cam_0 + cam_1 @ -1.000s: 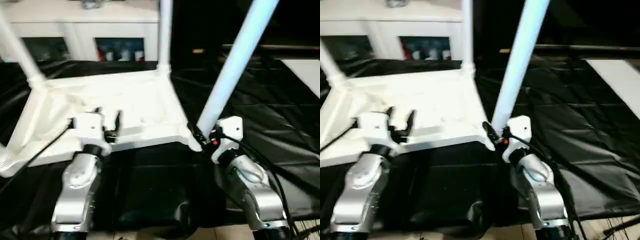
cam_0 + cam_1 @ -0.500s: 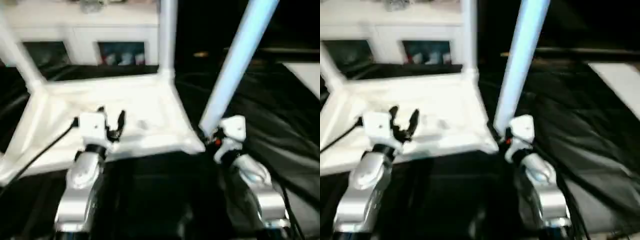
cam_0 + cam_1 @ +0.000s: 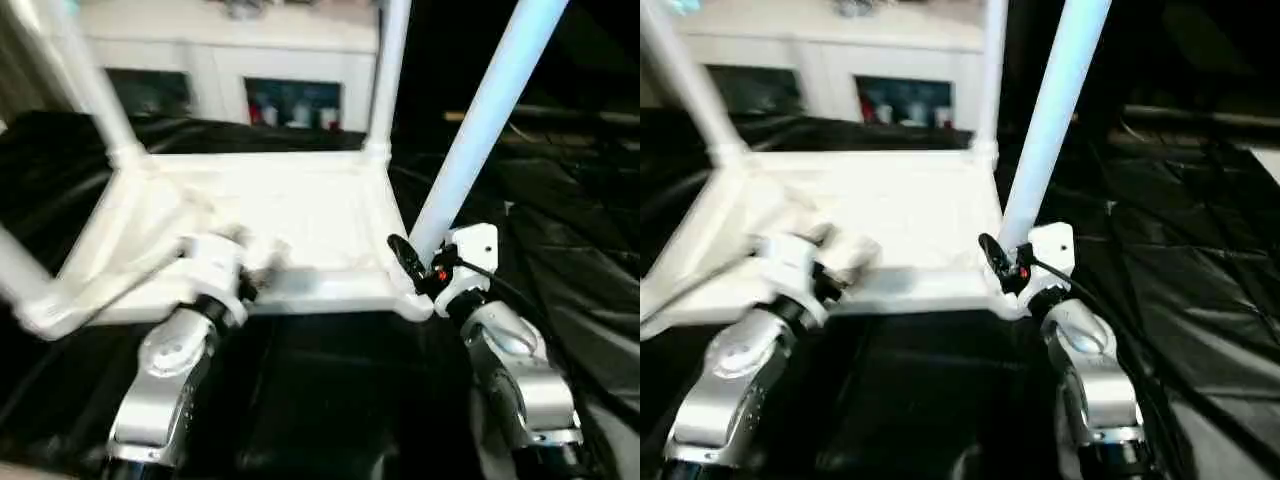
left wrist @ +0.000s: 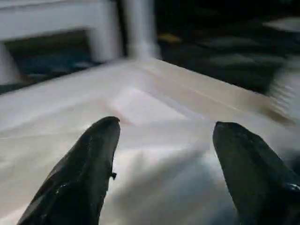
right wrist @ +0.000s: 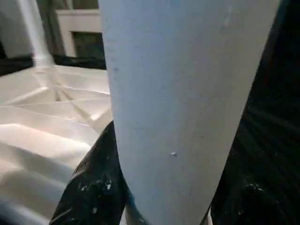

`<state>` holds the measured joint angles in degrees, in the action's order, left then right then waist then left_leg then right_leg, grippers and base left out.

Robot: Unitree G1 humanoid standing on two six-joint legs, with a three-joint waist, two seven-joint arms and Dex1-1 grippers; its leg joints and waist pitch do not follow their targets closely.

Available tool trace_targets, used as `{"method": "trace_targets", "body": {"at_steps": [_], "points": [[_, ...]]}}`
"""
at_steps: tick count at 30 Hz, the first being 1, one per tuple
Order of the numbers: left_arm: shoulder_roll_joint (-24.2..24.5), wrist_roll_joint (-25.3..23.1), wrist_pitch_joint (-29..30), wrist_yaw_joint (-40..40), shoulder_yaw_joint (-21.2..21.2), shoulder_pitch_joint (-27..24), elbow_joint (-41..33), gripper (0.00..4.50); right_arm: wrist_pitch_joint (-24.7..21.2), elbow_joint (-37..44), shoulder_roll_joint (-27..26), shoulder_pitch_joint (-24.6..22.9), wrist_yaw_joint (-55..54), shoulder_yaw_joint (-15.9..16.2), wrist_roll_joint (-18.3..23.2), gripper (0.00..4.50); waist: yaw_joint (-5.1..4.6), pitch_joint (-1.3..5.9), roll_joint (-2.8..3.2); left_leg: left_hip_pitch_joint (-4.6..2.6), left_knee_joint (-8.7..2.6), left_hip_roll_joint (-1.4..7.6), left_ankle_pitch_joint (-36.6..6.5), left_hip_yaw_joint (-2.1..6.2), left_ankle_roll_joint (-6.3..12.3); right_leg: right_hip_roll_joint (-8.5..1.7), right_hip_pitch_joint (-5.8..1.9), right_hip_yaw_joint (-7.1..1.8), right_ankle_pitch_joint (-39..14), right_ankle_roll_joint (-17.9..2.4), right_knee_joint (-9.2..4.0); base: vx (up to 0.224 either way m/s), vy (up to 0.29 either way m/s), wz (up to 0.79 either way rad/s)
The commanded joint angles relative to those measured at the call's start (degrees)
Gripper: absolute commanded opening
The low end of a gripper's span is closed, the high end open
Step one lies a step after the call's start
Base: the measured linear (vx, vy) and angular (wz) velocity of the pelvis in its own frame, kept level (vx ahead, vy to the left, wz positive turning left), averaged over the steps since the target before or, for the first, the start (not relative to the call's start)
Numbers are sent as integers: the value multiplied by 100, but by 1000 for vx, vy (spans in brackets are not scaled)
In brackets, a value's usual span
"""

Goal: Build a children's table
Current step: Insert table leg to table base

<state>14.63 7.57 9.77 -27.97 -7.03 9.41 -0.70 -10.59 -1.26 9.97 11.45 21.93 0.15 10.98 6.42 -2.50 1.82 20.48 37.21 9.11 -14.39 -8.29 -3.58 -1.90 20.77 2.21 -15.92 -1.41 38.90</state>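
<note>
The children's table lies upside down, its white tabletop (image 3: 300,210) on black cloth. Legs stand in the far left corner (image 3: 90,90) and the far right corner (image 3: 385,80), and another leg (image 3: 20,275) shows at the near left. My right gripper (image 3: 420,265) is shut on the base of the near right leg (image 3: 480,120), right at the corner socket. A black finger (image 5: 93,187) presses on either side of that leg (image 5: 187,93). My left gripper (image 3: 255,270) hovers over the near rim, open, with its fingers (image 4: 93,154) spread and nothing between them.
A white cabinet with glass doors (image 3: 280,60) stands behind the table. Wrinkled black cloth (image 3: 330,400) covers the surface all around, with free room in front of the tabletop and to the right.
The camera has moved, shifting the whole picture. My left gripper has drifted slightly above the near rim and stays open. The right gripper keeps its hold on the leg.
</note>
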Motion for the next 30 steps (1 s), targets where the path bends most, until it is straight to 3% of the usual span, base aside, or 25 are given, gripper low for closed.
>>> {"method": "trace_targets", "body": {"at_steps": [1, 2, 4, 5, 8, 9, 10, 12, 13, 16, 19, 20, 21, 22, 24, 27, 28, 30], "points": [[190, 115, 243, -724, -335, 257, 64, 392, -126, -54, 144, 141, 236, -196, 198, 186, -40, 174, -8, -148, -604, 396, -1294, 118, -145, -645, -175, -399, -1059, -845, -664, -120, -5, 3], [308, 63, 323, -977, -481, 386, 152, 394, -206, -85, 215, 179, 346, -242, 278, 186, -47, 143, -34, -175, -626, 370, -1451, 87, -119, -655, -144, -406, -1785, -716, -752, -120, -5, 3], [529, -27, 424, -1721, -793, 816, 557, 418, -327, -185, 446, 270, 633, -267, 347, 186, -44, 155, -47, -182, -632, 364, -1300, 77, -56, -688, -119, -409, -2342, -553, -826, -96, -8, 3], [544, -36, 420, -1789, -818, 859, 604, 429, -334, -194, 469, 276, 660, -263, 347, 186, -51, 179, -45, -157, -630, 367, -1114, 70, -46, -678, -115, -396, -2350, -503, -826, -90, -6, 3], [623, -356, 202, -2179, -1035, 1384, 1294, 438, -264, -295, 706, 322, 859, -190, 218, 186, -67, 198, -45, -84, -639, 349, -986, 50, 22, -680, -127, -377, -2085, -498, -822, -63, -4, 0], [626, -476, 162, -2247, -1094, 1598, 1587, 438, -230, -324, 781, 333, 940, -158, 183, 186, -68, 230, -1, -93, -630, 340, -981, 46, 15, -667, -118, -371, -2051, -463, -822, 0, 0, 0], [608, -649, 67, -2284, -1201, 2038, 2182, 438, -197, -324, 924, 326, 1112, -96, 190, 186, -83, 237, -19, -78, -630, 328, -978, 45, 27, -643, -116, -361, -1865, -491, -809, 0, 0, 0], [589, -700, 18, -2283, -1228, 2178, 2377, 412, -191, -313, 966, 317, 1164, -80, 196, 186, -80, 274, -27, -52, -629, 351, -808, 60, 49, -661, -158, -340, -1414, -592, -760, 0, 0, 0], [534, -805, -100, -2247, -1264, 2391, 2709, 412, -174, -297, 1004, 300, 1205, -64, 188, 186, -95, 297, 19, 0, -622, 346, -598, 72, 99, -665, -203, -313, -1009, -713, -728, 0, 0, 0], [444, -870, -305, -2457, -1406, 2905, 3508, 391, -174, -278, 1043, 276, 1271, -67, 212, 186, -110, 354, 16, 18, -573, 344, -225, 54, 250, -654, -214, -288, 29, -991, -648, 0, 0, 0], [337, -984, -527, -2652, -1476, 3407, 4339, 358, -199, -212, 1027, 222, 1284, -64, 249, 186, -108, 434, 93, 18, -516, 353, 171, 59, 497, -652, -229, -254, 1261, -1296, -555, 0, 0, 0], [337, -984, -527, -2652, -1476, 3407, 4339, 355, -199, -212, 1027, 222, 1284, -64, 249, 186, -108, 434, 93, 18, -516, 353, 171, 59, 497, -652, -229, -254, 1261, -1296, -555, 0, 0, 0], [296, -980, -590, -2816, -1472, 3533, 4580, 349, -197, -200, 1026, 204, 1298, -57, 257, 186, -95, 452, 88, 54, -499, 361, 344, 69, 589, -667, -247, -244, 1694, -1393, -489, 0, 0, 0], [264, -965, -649, -3014, -1477, 3632, 4774, 338, -197, -187, 1025, 183, 1311, -53, 266, 186, -97, 429, 81, 61, -489, 337, 322, 47, 706, -674, -224, -238, 1746, -1442, -513, 0, 0, 0], [205, -1033, -783, -3277, -1501, 3863, 5213, 314, -196, -147, 1027, 131, 1326, -47, 248, 186, -80, 452, 137, 62, -474, 369, 236, 59, 764, -704, -229, -231, 1727, -1508, -502, 0, 0, 0], [157, -1096, -867, -3317, -1522, 4000, 5477, 292, -194, -121, 1045, 102, 1327, -53, 246, 186, -78, 420, 120, 71, -489, 387, 92, 50, 796, -725, -218, -221, 1557, -1560, -529, 0, 0, 0], [103, -1136, -939, -3398, -1552, 4141, 5750, 279, -209, -75, 1061, 58, 1319, -72, 255, 186, -64, 405, 225, 54, -497, 401, -134, 64, 718, -742, -212, -223, 1208, -1555, -569, 0, 0, 0], [48, -1178, -1020, -3445, -1595, 4250, 5955, 262, -228, -28, 1071, 12, 1294, -98, 261, 186, -83, 379, 190, 43, -523, 405, -307, 53, 661, -722, -212, -224, 992, -1555, -611, 0, 0, 0]]}}
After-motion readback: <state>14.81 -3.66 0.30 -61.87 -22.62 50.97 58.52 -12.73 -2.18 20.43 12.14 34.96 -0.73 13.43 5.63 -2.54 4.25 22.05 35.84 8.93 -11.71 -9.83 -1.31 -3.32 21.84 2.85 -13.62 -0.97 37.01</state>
